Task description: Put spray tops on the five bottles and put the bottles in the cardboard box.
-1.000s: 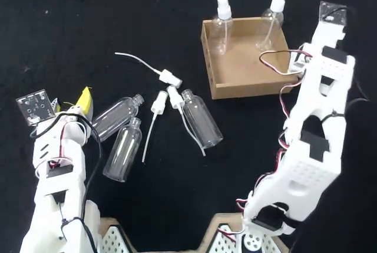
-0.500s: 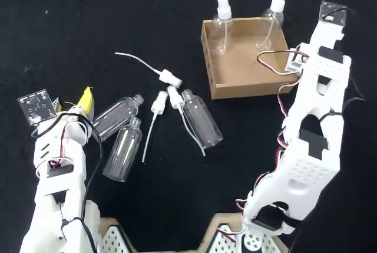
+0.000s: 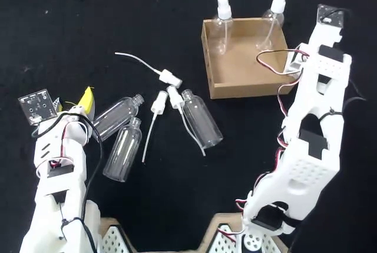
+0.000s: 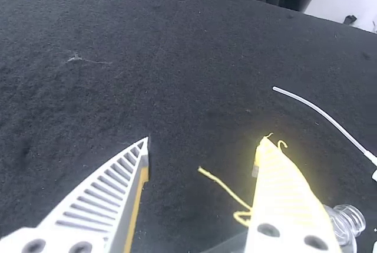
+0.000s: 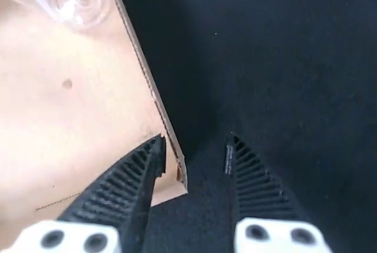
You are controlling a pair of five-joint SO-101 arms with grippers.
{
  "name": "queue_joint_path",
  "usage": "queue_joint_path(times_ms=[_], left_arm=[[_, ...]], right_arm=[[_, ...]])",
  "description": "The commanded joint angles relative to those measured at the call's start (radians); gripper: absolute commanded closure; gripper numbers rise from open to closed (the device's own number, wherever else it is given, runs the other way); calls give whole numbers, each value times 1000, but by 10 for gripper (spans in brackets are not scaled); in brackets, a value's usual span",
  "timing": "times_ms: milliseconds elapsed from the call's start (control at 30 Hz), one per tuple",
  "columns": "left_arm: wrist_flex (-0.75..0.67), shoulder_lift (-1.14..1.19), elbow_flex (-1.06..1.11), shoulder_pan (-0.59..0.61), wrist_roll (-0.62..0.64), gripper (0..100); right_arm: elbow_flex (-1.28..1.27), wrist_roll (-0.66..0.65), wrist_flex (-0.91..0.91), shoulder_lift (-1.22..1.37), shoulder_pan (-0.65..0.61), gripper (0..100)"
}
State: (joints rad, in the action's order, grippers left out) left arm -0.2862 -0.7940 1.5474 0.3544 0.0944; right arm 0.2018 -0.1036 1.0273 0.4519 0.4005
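I have open bench (image 3: 118, 23) across the far left. The box (image 3: 247, 88) sits by the far right edge, with two topped bottles (image 3: 222, 26) standing inside. Three bare bottles (image 3: 123, 148) lie mid-bench among three loose tops (image 3: 169, 78). My right claw (image 5: 195, 139) gapes astride the box's right wall. My left claw (image 4: 205, 142) is spread over bare bench. Nothing has shifted since half a second ago.

Five bottles (image 3: 223, 26) (image 3: 271, 20) (image 3: 118, 117) (image 3: 122, 150) (image 3: 201, 118), three loose spray tops (image 3: 169, 78) (image 3: 159, 103) (image 3: 175, 97), one cardboard box (image 3: 247, 67).
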Motion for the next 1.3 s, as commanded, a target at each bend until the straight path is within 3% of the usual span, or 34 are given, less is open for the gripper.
queue_joint_path(times_ms=[0, 433, 733, 1267], left_arm=[[-26, -11, -18, -10, -5, 722], [-26, -11, -18, -10, -8, 722], [-26, -11, -16, -10, -9, 722], [-26, -11, -16, -10, -9, 722]], right_arm=[[45, 6, 12, -31, -29, 843], [35, -31, 80, -88, -63, 843], [-77, -150, -54, -88, -57, 843], [-122, -143, -55, -97, -61, 843]])
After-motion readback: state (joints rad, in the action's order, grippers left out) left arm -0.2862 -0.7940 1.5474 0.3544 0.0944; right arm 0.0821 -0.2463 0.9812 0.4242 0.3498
